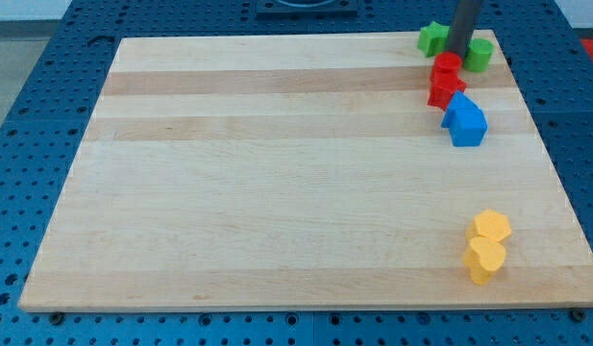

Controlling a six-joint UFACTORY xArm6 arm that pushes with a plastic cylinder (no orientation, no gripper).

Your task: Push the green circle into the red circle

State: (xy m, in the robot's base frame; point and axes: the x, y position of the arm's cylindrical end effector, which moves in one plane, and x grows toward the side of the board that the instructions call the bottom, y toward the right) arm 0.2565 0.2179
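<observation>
The green circle (481, 54) sits near the board's top right corner. The red circle (447, 65) lies just left and below it, a small gap apart. My tip (458, 50) stands between a second green block (432, 38), star-like in shape, and the green circle, right above the red circle. The rod hides part of the green circle's left side. A second red block (445, 89) touches the red circle from below.
A blue block (465, 121) sits just below the red blocks. A yellow hexagon (491, 227) and a yellow heart (484, 260) lie at the lower right. The wooden board (277, 173) rests on a blue pegboard table; its right edge is close to the green circle.
</observation>
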